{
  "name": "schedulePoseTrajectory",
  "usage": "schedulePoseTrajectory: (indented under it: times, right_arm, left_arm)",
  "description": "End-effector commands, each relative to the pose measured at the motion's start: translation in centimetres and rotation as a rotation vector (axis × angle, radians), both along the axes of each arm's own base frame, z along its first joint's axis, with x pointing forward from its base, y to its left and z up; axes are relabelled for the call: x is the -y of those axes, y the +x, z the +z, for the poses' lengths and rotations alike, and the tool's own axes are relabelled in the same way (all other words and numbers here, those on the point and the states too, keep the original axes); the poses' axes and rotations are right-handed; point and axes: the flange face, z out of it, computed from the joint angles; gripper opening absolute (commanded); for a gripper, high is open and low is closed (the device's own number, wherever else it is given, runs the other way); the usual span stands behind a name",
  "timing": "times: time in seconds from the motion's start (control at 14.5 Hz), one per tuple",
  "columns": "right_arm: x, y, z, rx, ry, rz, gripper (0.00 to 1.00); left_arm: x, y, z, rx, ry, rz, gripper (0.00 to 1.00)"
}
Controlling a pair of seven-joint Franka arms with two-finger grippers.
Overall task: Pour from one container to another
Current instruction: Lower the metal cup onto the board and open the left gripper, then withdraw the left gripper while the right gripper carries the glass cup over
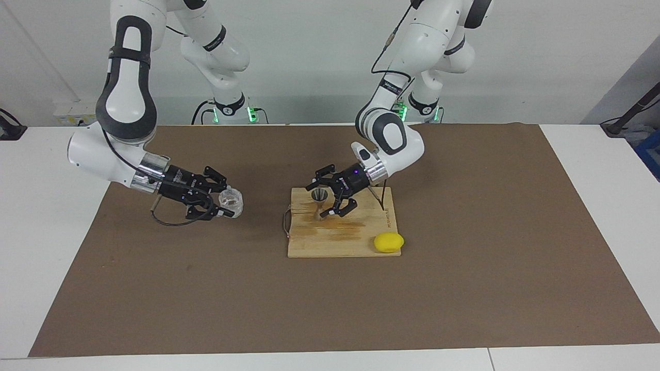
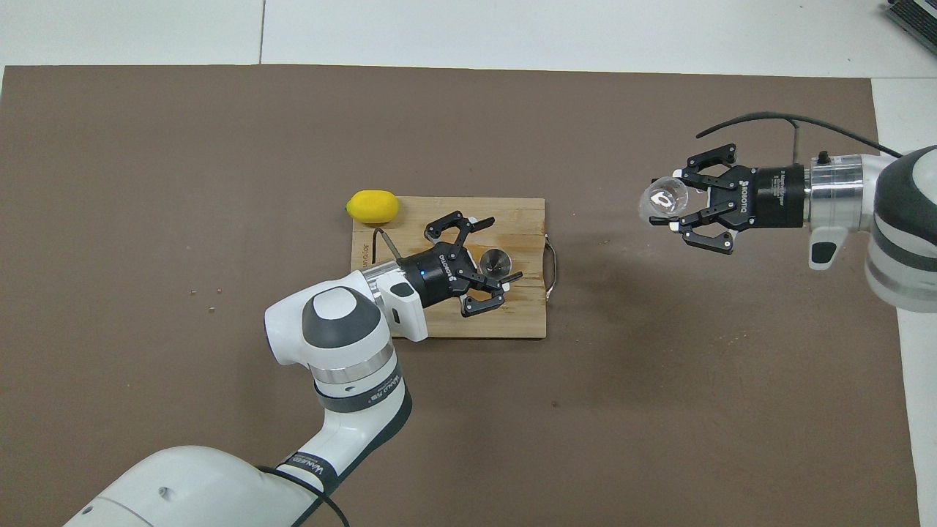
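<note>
Risk of spilling short: right hand pinching tumbler over bare bench, well apart from jigger on board, framed by spread left hand

A clear, faceted glass tumbler is being shown against a plain brown mat, which is being bordered by a white table. A grey metal jigger is being seen on a pale wooden board streaked with darker, amber-toned stains. A bright yellow lemon is being displayed at the board's corner. Black finger linkages are being carried by the left gripper and the right gripper, on white arms banded with dark grey.
</note>
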Motion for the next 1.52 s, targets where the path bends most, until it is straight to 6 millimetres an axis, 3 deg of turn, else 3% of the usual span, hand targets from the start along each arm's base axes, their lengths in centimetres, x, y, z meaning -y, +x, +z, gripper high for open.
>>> schedulePoseTrajectory:
  times: [0.0,0.55,0.69,0.76,1.17,1.45]
  right_arm:
    - [0.1,-0.9,0.5,0.013,0.016,0.004,0.0]
    - [0.0,-0.9,0.4,0.006,0.016,0.003,0.0]
    - [-0.5,-0.9,0.4,0.005,0.008,0.013,0.0]
    - [-0.6,-0.9,0.4,0.008,0.002,0.014,0.0]
    - [-5.7,-1.0,0.1,0.026,-0.043,0.09,0.0]
    - [-9.6,-1.7,-0.8,0.036,-0.08,0.113,0.0]
  left_arm:
    - [-0.6,0.4,1.1,0.022,-0.018,0.018,1.0]
    - [-0.8,0.1,3.2,0.045,-0.02,0.029,1.0]
    - [-1.5,-0.3,4.8,0.055,-0.033,0.034,1.0]
    - [-3.0,0.0,5.5,0.066,-0.03,0.052,1.0]
    - [-9.2,-1.1,8.4,0.158,0.065,0.043,1.0]
    - [-15.6,-0.5,9.1,0.229,0.176,0.021,1.0]
